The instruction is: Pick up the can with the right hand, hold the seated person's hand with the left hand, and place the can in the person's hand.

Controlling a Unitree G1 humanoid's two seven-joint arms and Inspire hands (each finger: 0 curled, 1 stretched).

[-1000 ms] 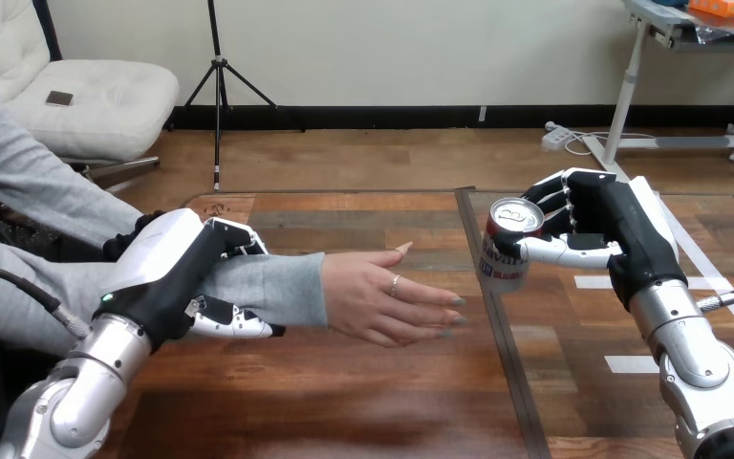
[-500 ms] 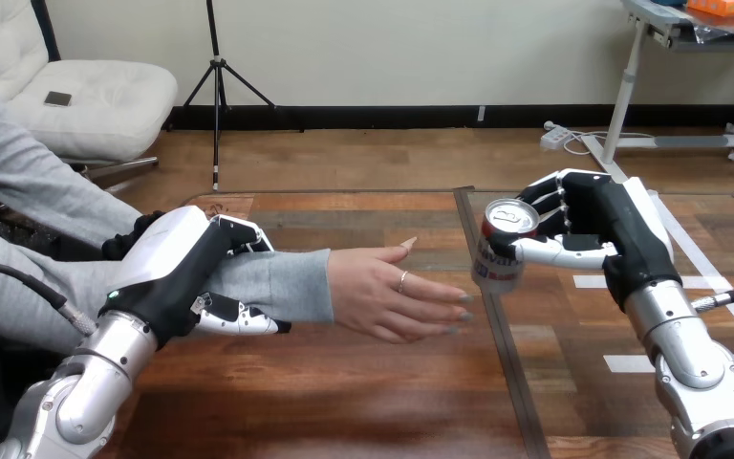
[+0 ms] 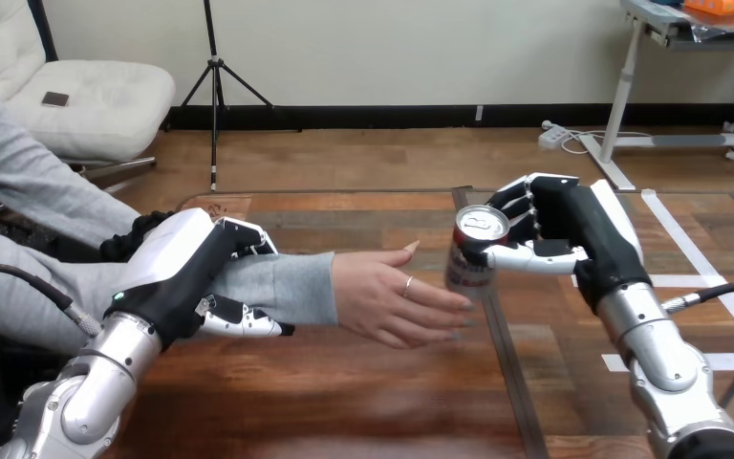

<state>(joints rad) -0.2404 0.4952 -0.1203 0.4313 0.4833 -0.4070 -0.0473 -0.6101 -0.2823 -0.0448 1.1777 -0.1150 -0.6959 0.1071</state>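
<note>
No text can be read. The can (image 3: 466,260), at 2 o'clock from the person's hand (image 3: 387,298), carries dark and red print on its pale side, too blurred to make out; the right hand's (image 3: 559,225) thumb crosses its upper part.

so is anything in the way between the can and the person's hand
Nothing visible does. The can, in the right hand, is at the fingertips of the person's hand, which is open and holds nothing.
</note>
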